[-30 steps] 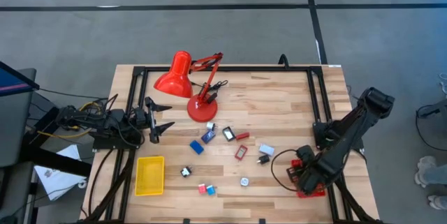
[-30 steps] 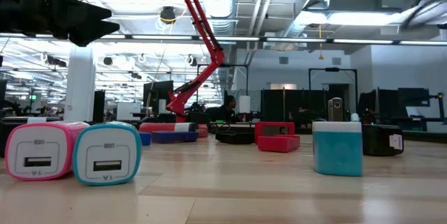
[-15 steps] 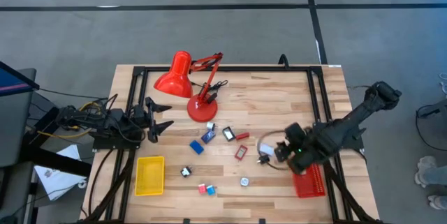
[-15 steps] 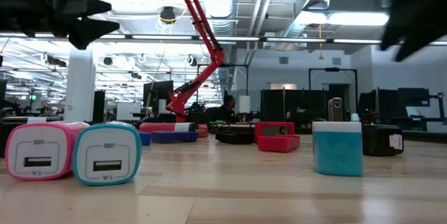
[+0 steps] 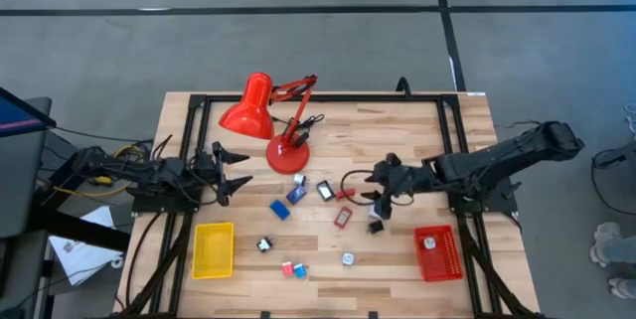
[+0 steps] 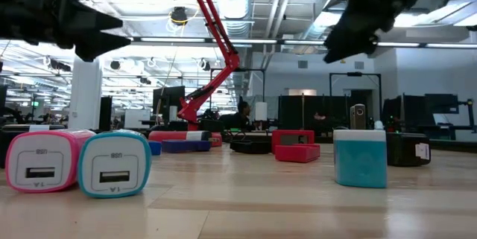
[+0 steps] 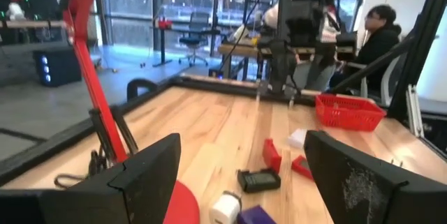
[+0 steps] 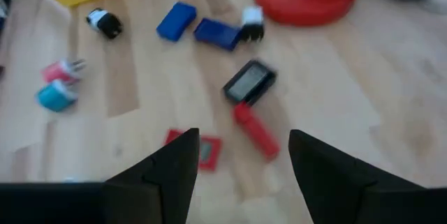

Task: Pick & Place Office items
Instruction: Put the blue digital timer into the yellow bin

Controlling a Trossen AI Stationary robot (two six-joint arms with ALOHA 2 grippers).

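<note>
Red stick (image 8: 255, 131) on the table below right fingers (image 8: 174, 168)

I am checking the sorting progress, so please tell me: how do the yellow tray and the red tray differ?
The yellow tray sits at the table's left side, near the left arm; the red tray sits at the right side, near the right arm. The yellow tray looks empty, while the red tray already holds one small pale item. The yellow tray has smooth solid walls; the red tray looks ribbed or slotted. Both are shallow rectangular plastic trays near the table's front edge.

surface: wooden table (image 5: 397, 140) | on it: red desk lamp (image 5: 288, 156), yellow tray (image 5: 213, 249), red tray (image 5: 438, 253), scattered office items (image 5: 280, 209)
</note>
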